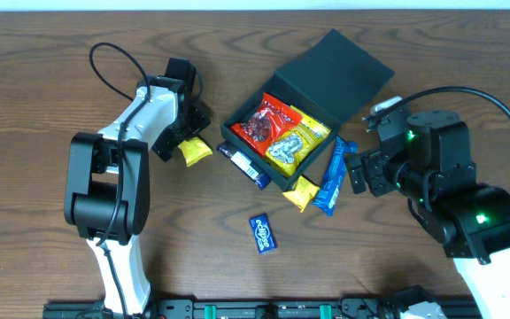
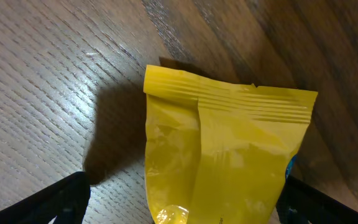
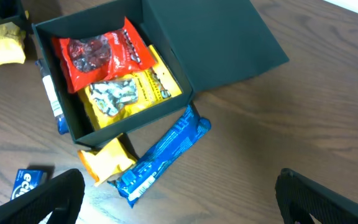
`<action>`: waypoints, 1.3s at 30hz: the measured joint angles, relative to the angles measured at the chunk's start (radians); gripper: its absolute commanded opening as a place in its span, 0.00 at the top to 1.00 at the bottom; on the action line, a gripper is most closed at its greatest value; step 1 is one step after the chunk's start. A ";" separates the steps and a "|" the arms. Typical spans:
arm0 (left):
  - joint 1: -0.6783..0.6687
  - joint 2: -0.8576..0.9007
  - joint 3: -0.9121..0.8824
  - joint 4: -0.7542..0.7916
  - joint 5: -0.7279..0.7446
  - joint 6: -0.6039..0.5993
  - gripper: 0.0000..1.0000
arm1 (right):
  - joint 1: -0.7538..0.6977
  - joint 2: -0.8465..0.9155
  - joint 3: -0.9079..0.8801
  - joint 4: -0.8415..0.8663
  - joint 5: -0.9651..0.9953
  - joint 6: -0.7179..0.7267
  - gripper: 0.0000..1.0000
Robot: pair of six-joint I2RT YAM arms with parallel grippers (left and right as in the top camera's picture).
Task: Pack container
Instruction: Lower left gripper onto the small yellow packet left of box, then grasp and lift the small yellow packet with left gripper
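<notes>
The wooden table (image 1: pixel 42 53) is carrying everything. The container (image 1: pixel 335 66) is sitting open near the middle, a little to the right, with its lid lying flat on the far right side. The right gripper (image 3: pixel 185 202) is hovering just right of it, jaws standing wide and holding nothing. The left gripper (image 2: pixel 188 202), left of the container, is hanging with its jaws wide on either side of a plain yellow packet (image 2: pixel 229 155) that is lying on the table unclamped. Inside the container a red packet (image 1: pixel 264 122) and a yellow windowed packet (image 1: pixel 295 142) are lying side by side. A long blue wrapper (image 1: pixel 332 177) and a yellow packet (image 1: pixel 301 190) are resting against its near right wall, and a dark bar (image 1: pixel 243 166) is lying along its near left wall. A small blue pack (image 1: pixel 263 233) is lying alone, nearer still.
</notes>
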 measured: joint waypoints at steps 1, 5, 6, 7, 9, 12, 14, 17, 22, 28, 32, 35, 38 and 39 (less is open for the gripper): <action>0.000 0.000 0.000 0.002 0.002 0.000 0.02 | 0.000 0.000 0.000 0.000 0.000 0.000 0.01; 0.000 0.000 0.000 0.003 0.019 -0.005 0.16 | 0.000 0.000 0.000 0.000 0.000 0.000 0.01; 0.000 0.000 0.000 0.002 0.023 -0.004 0.15 | 0.000 0.000 0.000 0.000 0.000 0.000 0.01; 0.000 0.000 0.000 0.000 0.026 -0.003 0.15 | 0.000 0.000 0.000 0.000 0.000 0.000 0.01; 0.000 0.000 0.000 -0.005 0.030 -0.010 0.19 | 0.000 0.000 0.000 0.000 0.000 0.000 0.01; 0.000 0.000 0.000 -0.005 0.041 -0.027 0.31 | 0.000 0.000 0.000 0.000 0.000 0.000 0.01; 0.000 0.000 0.000 -0.006 0.048 -0.031 0.32 | 0.000 0.000 0.000 0.000 0.000 0.000 0.01; 0.000 0.000 0.000 -0.006 0.049 -0.031 0.32 | 0.000 0.000 0.000 0.000 0.000 0.000 0.01; 0.000 0.000 0.000 -0.006 0.049 -0.030 0.42 | 0.000 0.000 0.000 0.000 0.000 0.000 0.01; 0.000 0.000 0.000 -0.006 0.049 -0.015 0.50 | 0.000 0.000 0.000 0.000 0.000 0.000 0.01; 0.000 0.000 0.000 -0.007 0.049 -0.002 0.53 | 0.000 0.000 0.000 0.000 0.000 0.000 0.01; 0.000 0.000 0.000 -0.008 0.050 0.037 0.55 | 0.000 0.000 0.000 0.000 0.000 0.000 0.01; 0.000 0.000 0.000 -0.008 0.050 0.104 0.64 | 0.000 0.000 0.000 0.000 0.000 0.000 0.01; 0.000 0.000 0.000 -0.009 0.049 0.126 0.64 | 0.000 0.000 0.000 0.000 0.000 0.000 0.01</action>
